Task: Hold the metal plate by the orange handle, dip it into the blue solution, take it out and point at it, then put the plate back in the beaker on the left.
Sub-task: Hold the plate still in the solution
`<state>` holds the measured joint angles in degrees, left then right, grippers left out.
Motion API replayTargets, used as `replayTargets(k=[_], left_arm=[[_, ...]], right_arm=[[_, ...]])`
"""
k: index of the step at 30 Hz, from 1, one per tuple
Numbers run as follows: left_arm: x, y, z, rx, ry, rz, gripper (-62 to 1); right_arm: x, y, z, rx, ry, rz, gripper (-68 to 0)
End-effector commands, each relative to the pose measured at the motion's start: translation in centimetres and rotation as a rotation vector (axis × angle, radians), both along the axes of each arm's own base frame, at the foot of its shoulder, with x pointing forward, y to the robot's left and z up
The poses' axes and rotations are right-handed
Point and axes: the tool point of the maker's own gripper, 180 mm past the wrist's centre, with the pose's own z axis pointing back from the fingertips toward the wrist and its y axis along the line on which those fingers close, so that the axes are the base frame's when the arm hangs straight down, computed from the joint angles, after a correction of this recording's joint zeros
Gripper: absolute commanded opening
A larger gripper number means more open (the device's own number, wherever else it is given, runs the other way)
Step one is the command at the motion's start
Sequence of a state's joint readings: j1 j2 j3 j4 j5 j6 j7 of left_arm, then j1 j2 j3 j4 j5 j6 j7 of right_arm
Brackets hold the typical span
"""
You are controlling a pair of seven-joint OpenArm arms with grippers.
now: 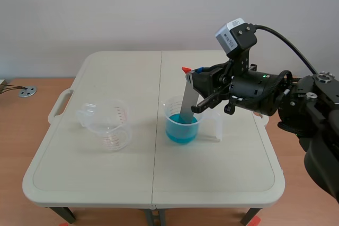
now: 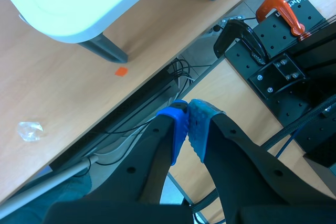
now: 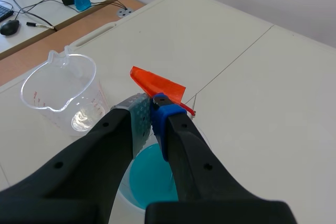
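White lettering on the black panel (image 2: 315,11) by the orange clamp (image 2: 281,10) seems to begin "Liber", cut off. Red scale figures on the left beaker (image 1: 108,125) are unreadable.

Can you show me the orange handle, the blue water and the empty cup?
orange handle (image 3: 157,83): right wrist view, middle of its flat orange part.
blue water (image 1: 183,132): scene view, middle of the blue liquid.
empty cup (image 1: 119,123): scene view, on its clear wall by the red marks.

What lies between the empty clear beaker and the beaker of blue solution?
The scene view shows only bare cream tabletop with its seam between the empty clear plastic beaker and the beaker of blue solution.
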<state>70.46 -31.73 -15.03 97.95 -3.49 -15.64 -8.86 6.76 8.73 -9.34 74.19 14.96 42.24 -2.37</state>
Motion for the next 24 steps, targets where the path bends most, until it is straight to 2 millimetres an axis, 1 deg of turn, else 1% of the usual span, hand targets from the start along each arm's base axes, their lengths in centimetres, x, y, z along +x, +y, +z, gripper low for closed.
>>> replayTargets(k=[1, 18, 24], left_arm=[[0.31, -0.5, 0.33, -0.018, -0.015, -0.002, -59.7], [0.29, -0.5, 0.31, -0.016, -0.015, -0.004, -59.7], [0.29, -0.5, 0.31, -0.016, -0.015, -0.004, -59.7]], right_arm=[[0.28, -0.05, 0.82, 0.012, -0.023, 0.004, -66.2], [0.36, -0.04, 0.99, 0.016, -0.028, 0.003, -66.2], [0.43, 0.02, 1.57, 0.041, -0.043, 0.002, -66.2]])
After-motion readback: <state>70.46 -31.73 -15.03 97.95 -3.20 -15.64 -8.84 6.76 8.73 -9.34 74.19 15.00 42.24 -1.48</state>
